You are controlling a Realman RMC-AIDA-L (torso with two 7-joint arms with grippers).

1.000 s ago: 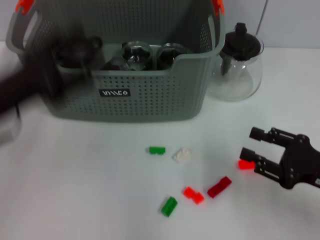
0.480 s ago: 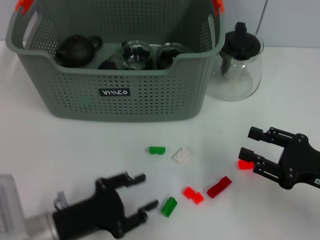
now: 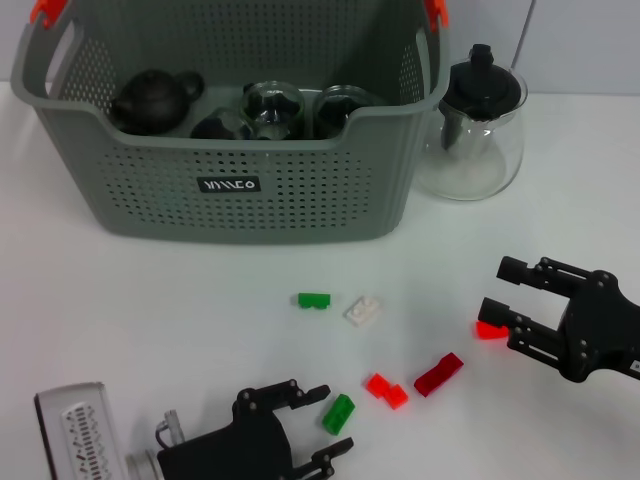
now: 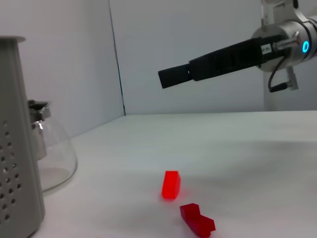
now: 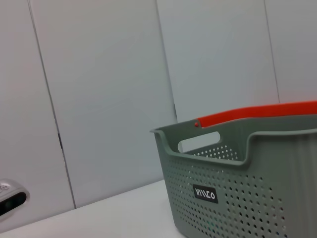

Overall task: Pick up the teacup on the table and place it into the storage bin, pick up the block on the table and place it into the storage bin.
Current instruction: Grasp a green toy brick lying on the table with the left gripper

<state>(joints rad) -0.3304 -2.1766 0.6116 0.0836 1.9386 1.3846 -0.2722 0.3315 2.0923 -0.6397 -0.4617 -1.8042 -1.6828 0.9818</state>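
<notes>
The grey storage bin (image 3: pixel 300 190) stands at the back left and holds a black teapot (image 3: pixel 150 97) and two glass teacups (image 3: pixel 272 105); it also shows at the lower right of the right wrist view (image 5: pixel 233 188). Several small blocks lie in front of it. My left gripper (image 3: pixel 336 419) is open at the near edge, its fingertips on either side of a green block (image 3: pixel 339 412). My right gripper (image 3: pixel 498 288) is open at the right, with a bright red block (image 3: pixel 491 330) just beside its nearer finger. The left wrist view shows that red block (image 4: pixel 170 184) and the right gripper (image 4: pixel 167 78) above the table.
A glass pot with a black lid (image 3: pixel 475 130) stands right of the bin. Other blocks on the table are green (image 3: pixel 314 300), white (image 3: pixel 363 311), dark red (image 3: pixel 439 373) and red (image 3: pixel 386 390).
My left arm swung away from the bin's left side down to the front of the table, and its open gripper closed in around the green block. The right gripper barely moved.
</notes>
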